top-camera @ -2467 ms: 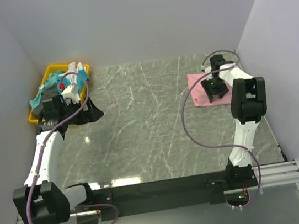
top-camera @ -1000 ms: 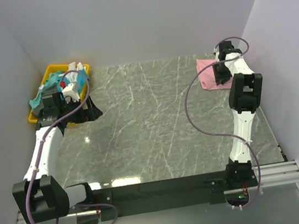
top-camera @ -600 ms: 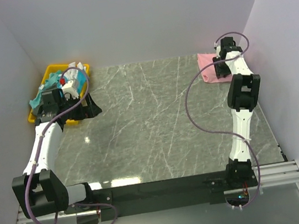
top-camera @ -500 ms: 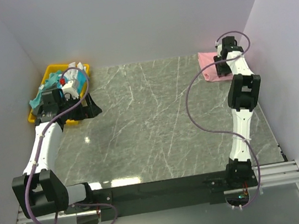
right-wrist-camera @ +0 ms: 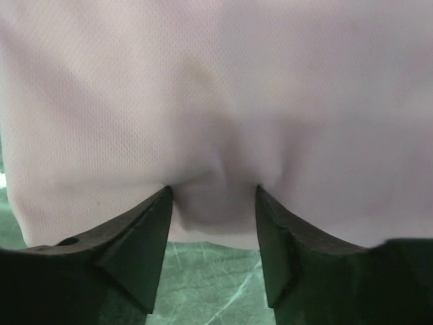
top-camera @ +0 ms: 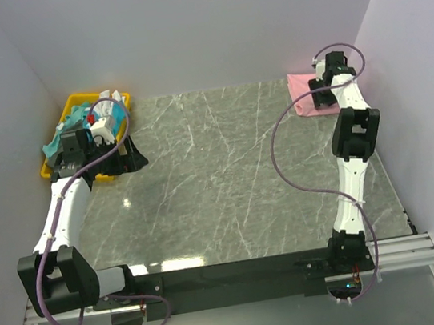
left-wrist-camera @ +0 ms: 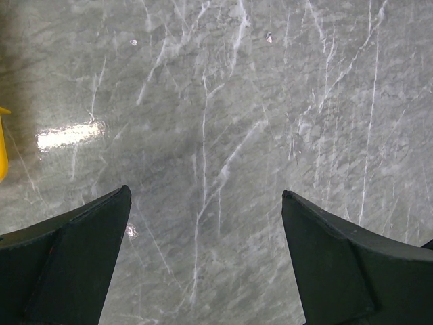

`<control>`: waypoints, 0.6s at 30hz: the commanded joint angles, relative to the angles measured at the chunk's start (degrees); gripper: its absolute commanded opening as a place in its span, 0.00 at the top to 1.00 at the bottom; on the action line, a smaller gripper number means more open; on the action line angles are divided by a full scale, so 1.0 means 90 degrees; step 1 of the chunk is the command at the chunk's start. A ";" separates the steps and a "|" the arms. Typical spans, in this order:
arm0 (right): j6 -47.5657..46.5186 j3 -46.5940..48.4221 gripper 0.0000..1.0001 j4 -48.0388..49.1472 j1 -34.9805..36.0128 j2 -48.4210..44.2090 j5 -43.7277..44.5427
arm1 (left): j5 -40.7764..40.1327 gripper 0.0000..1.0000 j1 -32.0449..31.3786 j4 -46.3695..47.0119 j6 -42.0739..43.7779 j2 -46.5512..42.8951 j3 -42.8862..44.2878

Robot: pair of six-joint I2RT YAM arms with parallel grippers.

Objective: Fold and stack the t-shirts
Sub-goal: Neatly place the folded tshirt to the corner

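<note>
A folded pink t-shirt [top-camera: 302, 94] lies at the far right corner of the marble table. My right gripper [top-camera: 323, 97] is on its near edge. In the right wrist view the gripper [right-wrist-camera: 213, 193] has its jaws narrowed on a puckered fold of the pink t-shirt [right-wrist-camera: 216, 81]. My left gripper [top-camera: 125, 156] hangs by the yellow bin [top-camera: 72, 101], which holds a heap of teal and white t-shirts [top-camera: 59, 143]. In the left wrist view the gripper [left-wrist-camera: 203, 203] is open wide and empty over bare marble.
The yellow bin sits at the far left corner against the left wall; its edge shows in the left wrist view [left-wrist-camera: 2, 145]. White walls close the table at the back and on both sides. The black arm rail [top-camera: 233, 273] runs along the near edge.
My right gripper has moved the pink t-shirt away from me, into the far right corner. My left gripper has shifted slightly towards the bin and stays open.
</note>
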 commanded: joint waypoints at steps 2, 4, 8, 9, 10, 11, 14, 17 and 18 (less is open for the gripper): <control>0.0026 0.0011 0.37 0.0193 0.0106 -0.1018 -0.0531 | 0.0053 0.01 0.0028 0.0106 0.0067 -0.0090 0.0348; 0.0104 -0.0009 0.31 0.0154 0.0184 -0.1446 -0.0581 | 0.0092 0.01 0.0019 0.0145 0.0057 -0.0119 0.0426; 0.0134 -0.0164 0.25 -0.0031 0.0321 -0.2257 -0.0718 | 0.0131 0.00 0.0029 0.0223 0.0086 -0.0178 0.0524; 0.0134 -0.0242 0.25 -0.0109 0.0331 -0.2424 -0.0815 | 0.0199 0.01 0.0029 0.0223 0.0125 -0.0188 0.0544; 0.0134 -0.0272 0.25 -0.0332 0.0341 -0.2754 -0.0883 | 0.0190 0.01 0.0019 0.0204 0.0116 -0.0197 0.0621; 0.0153 -0.0321 0.25 -0.0460 0.0360 -0.2931 -0.0971 | 0.0180 0.01 0.0028 0.0184 0.0096 -0.0198 0.0661; 0.0251 -0.0952 0.24 -0.0851 0.0370 -0.3771 -0.1274 | 0.0151 0.01 0.0019 -0.0253 0.0125 -0.0042 0.0981; 0.0388 -0.1899 0.21 -0.1037 0.0380 -0.4698 -0.1547 | -0.0228 0.01 0.0019 -0.0654 0.0117 0.0144 0.1227; 0.0446 -0.2184 0.21 -0.1066 0.0380 -0.4933 -0.1606 | -0.0423 0.01 0.0009 -0.0782 0.0019 0.0193 0.1305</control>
